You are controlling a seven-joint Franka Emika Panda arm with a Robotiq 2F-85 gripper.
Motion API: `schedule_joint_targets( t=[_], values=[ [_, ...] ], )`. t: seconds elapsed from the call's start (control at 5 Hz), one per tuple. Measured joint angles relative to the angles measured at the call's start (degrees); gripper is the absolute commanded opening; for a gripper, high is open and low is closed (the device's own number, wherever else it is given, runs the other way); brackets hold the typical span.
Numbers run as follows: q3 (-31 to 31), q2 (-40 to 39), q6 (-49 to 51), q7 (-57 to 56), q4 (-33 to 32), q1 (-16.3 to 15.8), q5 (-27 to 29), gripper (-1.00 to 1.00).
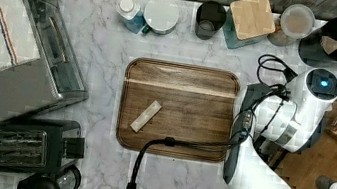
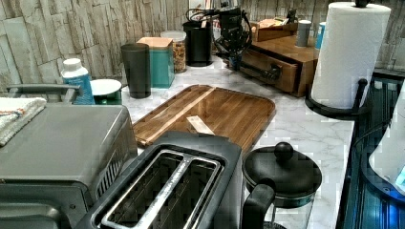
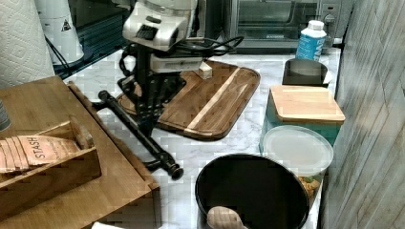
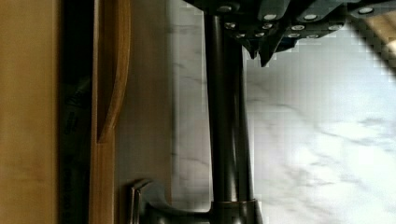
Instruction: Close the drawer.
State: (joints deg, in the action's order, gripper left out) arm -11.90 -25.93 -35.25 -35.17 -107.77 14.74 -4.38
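black bar handle [image 4: 226, 116] runs up the wrist view's centre; gripper [image 4: 261, 49] at its upper end, grip unclear; drawer [image 4: 105, 140] slightly open, left.

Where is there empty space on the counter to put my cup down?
Bare marble lies between the toaster oven and the wooden tray, and in front of the tray beside the toaster, though a black cable crosses there. The back row of jars is crowded, and so is the drawer side.
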Motion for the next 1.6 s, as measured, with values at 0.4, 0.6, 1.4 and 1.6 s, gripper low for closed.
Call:
schedule_joint_targets(
  t=[0.4,0.6,1.4,1.6],
  values=[
    [-1.50,0.18,-2.18,0.00,-1.18,-0.24,-2.17,-1.00],
    [-1.52,0.18,-2.29,-0.95,-1.23,-0.28,-2.17,-1.00],
    [-1.52,0.29,-2.35,-4.64,-1.40,-0.28,-2.42,-1.00],
    [-1.54,0.34,-2.38,-4.62,-1.40,-0.29,-2.33,-1.00]
  ],
)
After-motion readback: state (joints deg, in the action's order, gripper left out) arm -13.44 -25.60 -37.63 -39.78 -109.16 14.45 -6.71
